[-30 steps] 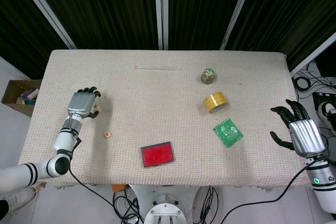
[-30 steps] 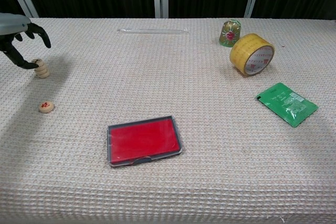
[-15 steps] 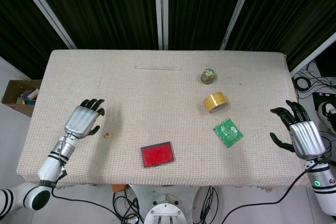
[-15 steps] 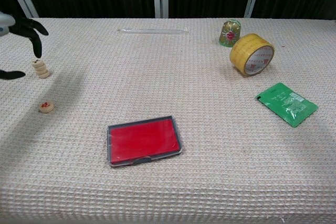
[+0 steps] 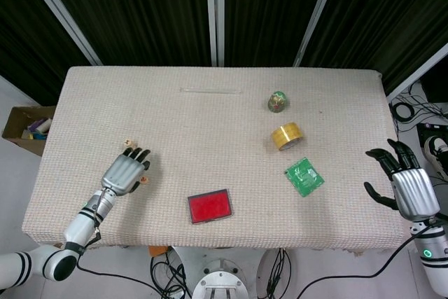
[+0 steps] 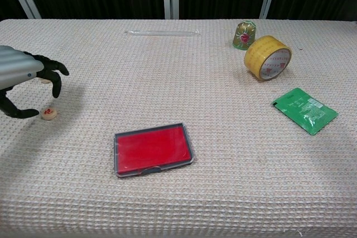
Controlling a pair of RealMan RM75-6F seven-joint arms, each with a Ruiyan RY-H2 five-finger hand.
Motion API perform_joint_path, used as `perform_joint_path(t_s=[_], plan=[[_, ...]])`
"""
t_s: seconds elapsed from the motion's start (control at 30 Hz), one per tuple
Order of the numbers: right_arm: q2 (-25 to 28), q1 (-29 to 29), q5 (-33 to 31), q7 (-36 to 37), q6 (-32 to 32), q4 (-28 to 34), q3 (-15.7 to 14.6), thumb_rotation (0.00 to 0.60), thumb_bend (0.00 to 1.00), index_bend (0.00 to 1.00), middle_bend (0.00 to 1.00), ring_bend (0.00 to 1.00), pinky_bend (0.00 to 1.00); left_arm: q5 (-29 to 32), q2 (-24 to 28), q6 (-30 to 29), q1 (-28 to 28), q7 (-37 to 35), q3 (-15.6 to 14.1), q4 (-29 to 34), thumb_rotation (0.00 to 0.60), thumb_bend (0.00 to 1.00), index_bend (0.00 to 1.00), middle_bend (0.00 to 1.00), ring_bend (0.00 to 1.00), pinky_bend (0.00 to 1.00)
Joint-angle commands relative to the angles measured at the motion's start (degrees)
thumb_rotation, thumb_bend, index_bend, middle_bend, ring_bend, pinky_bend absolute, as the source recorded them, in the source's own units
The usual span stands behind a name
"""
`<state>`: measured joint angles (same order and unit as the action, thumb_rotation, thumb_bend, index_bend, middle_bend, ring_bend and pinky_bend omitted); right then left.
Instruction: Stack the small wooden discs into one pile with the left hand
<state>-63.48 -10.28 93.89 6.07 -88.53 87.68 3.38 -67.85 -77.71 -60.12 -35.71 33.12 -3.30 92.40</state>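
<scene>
Fingers of the left hand [image 6: 19,79] are spread and curved downward, grasping nothing, poised over a single wooden disc [image 6: 49,114] that lies flat on the tabletop [image 6: 184,204] with a red mark on its upper face. In the chest view the disc sits between the thumb and the other fingers [image 6: 56,85]; whether any of them touch it I cannot tell. In the head view the same hand [image 5: 126,171] is right beside that disc, and the small pile of discs [image 5: 128,143] shows just beyond the fingertips, toward the far side of the cloth. In the chest view the pile is almost wholly hidden behind the hand.

The right hand [image 5: 406,185] hangs off the right edge of the tabletop, fingers apart and released, holding nothing.

Near the front middle lies a flat red case [image 6: 153,150]. To the right are a green packet [image 6: 305,110], a roll of yellow tape [image 6: 268,57] tilted on edge, and a small green and gold jar [image 6: 244,33] just behind it. A clear thin tube [image 6: 162,32] lies along the far side.
</scene>
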Motion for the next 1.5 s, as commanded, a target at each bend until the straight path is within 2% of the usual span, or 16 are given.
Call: perform_joint_path(t_s=[0.03,0.87,1.17,1.37,1.5], plan=[[0.01,0.14,0.06,0.14,-0.20,-0.16,0.01,0.600,0.23,0.26,0.27,0.04,0.12,-0.04,-0.52,0.12,0.26,0.33,0.02,-0.48,0.600,0.31,0.39,0.14,0.12,0.20],[-0.07,0.07,0.02,0.28,0.29,-0.32,0.28,0.600,0.23,0.26,0.27,0.04,0.12,1.00,-3.05,2.95,1.13,-1.82,1.51,-2.59,0.600,0.31,0.44,0.14,0.12,0.20],[0.09,0.16,-0.21,0.33,0.40,-0.18,0.37,0.600,0.23,0.26,0.27,0.04,0.12,1.51,-3.18,3.24,1.12,-1.56,2.00,-2.69,0.600,0.40,0.50,0.14,0.12,0.20],[0.34,0.18,0.19,0.13,0.06,0.11,0.44,0.600,0.23,0.26,0.27,0.04,0.12,1.41,-1.18,1.99,1.35,-1.94,2.96,-0.37,0.600,0.41,0.51,0.14,0.12,0.20],[0.63,0.21,0.57,-0.22,-0.21,0.53,0.45,0.600,0.23,0.26,0.27,0.04,0.12,1.19,2.02,-0.37,1.22,-2.40,5.30,2.38,0.600,0.41,0.51,0.14,0.12,0.20]])
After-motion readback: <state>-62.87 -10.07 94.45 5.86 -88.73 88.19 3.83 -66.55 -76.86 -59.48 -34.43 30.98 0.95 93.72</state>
